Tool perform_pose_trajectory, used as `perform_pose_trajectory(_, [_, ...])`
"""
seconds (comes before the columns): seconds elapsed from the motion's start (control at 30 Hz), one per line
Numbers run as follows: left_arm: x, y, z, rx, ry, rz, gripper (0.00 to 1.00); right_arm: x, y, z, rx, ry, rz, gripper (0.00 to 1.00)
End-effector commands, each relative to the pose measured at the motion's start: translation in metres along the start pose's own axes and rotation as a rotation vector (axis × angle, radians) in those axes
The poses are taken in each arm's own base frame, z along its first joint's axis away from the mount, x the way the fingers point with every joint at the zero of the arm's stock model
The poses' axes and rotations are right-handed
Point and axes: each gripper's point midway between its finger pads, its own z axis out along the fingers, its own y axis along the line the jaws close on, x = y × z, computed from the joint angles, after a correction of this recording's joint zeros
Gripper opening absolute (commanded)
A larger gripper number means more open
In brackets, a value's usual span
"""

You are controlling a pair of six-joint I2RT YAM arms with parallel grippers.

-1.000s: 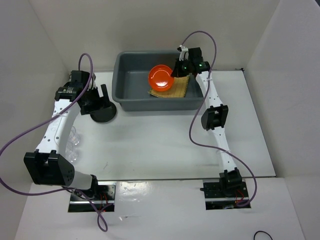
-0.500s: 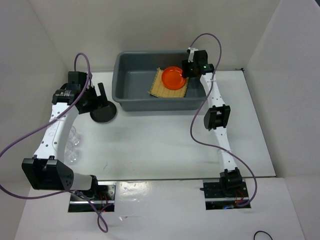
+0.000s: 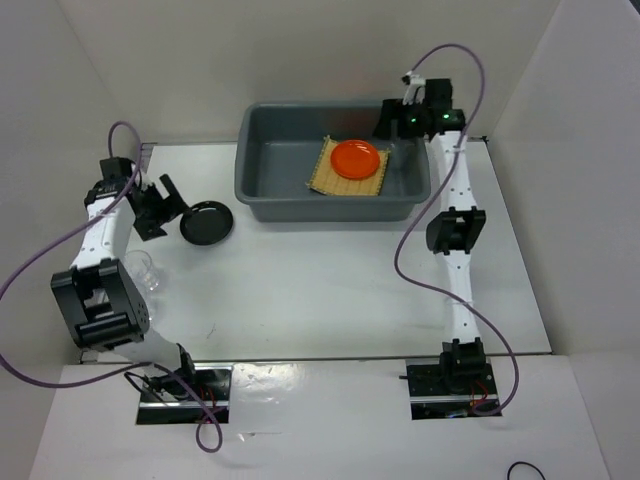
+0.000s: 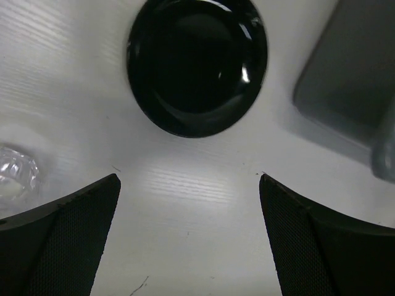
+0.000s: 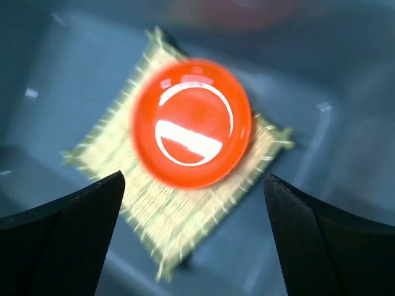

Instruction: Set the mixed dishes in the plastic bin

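Your right gripper (image 5: 193, 176) hangs open and empty over the bin (image 3: 262, 190) at upper centre, where the orange plate (image 3: 355, 158) lies on the mat (image 3: 325, 178). Your left gripper (image 4: 188, 179), jaws wide apart, sits beside the black plate (image 3: 207, 222) on the table (image 3: 320, 290), left of the bin.

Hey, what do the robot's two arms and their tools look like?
The left arm and right arm have white links, black joints and a looping purple cable. The left tool and right tool have black fingers with a fine mesh texture.
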Motion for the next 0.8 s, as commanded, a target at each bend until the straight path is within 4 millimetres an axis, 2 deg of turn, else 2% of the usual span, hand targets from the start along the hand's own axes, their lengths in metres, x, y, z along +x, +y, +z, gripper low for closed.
perform_pose_trajectory(0.0, [-0.005,0.001,0.033,0.179,0.043,-0.091,1.00,-0.090,0.023,-0.122,-0.086,-0.205,-0.112,0.98])
perform_pose_trajectory(0.03, [-0.001,0.006,0.051,0.176,0.085,-0.108,1.00,-0.092,0.028,-0.132,-0.120,-0.210,-0.113,0.98])
perform_pose_trajectory(0.07, [-0.013,0.004,0.055,0.181,0.072,-0.102,1.00,-0.097,0.024,-0.144,-0.124,-0.226,-0.115,0.98])
perform_pose_trajectory(0.1, [-0.015,0.015,0.070,0.152,0.091,-0.108,1.00,-0.100,0.029,-0.156,-0.138,-0.233,-0.117,0.98])
perform_pose_trajectory(0.13, [-0.020,0.016,0.075,0.152,0.091,-0.109,1.00,-0.100,0.036,-0.161,-0.169,-0.230,-0.127,0.98])
perform_pose_trajectory(0.2, [-0.037,0.016,0.083,0.147,0.071,-0.092,1.00,-0.101,0.036,-0.169,-0.183,-0.234,-0.133,0.98])
perform_pose_trajectory(0.3, [-0.034,0.022,0.113,0.162,0.123,-0.103,1.00,-0.101,0.044,-0.179,-0.193,-0.231,-0.155,0.98])
perform_pose_trajectory(0.33, [-0.037,0.020,0.117,0.180,0.127,-0.103,1.00,-0.101,0.046,-0.183,-0.192,-0.231,-0.163,0.98])
perform_pose_trajectory(0.4, [-0.030,0.026,0.129,0.193,0.158,-0.124,1.00,-0.103,0.049,-0.188,-0.190,-0.233,-0.175,0.98])
perform_pose_trajectory(0.5, [-0.023,0.025,0.144,0.229,0.188,-0.156,1.00,-0.105,0.051,-0.192,-0.188,-0.241,-0.191,0.98])
perform_pose_trajectory(0.57, [-0.020,0.026,0.149,0.238,0.190,-0.164,1.00,-0.106,0.043,-0.195,-0.165,-0.244,-0.185,0.98])
perform_pose_trajectory(0.63, [-0.008,0.033,0.158,0.217,0.221,-0.181,1.00,-0.106,0.035,-0.197,-0.144,-0.247,-0.179,0.98])
perform_pose_trajectory(0.77, [-0.003,0.037,0.167,0.214,0.226,-0.193,1.00,-0.104,0.029,-0.193,-0.125,-0.240,-0.171,0.98])
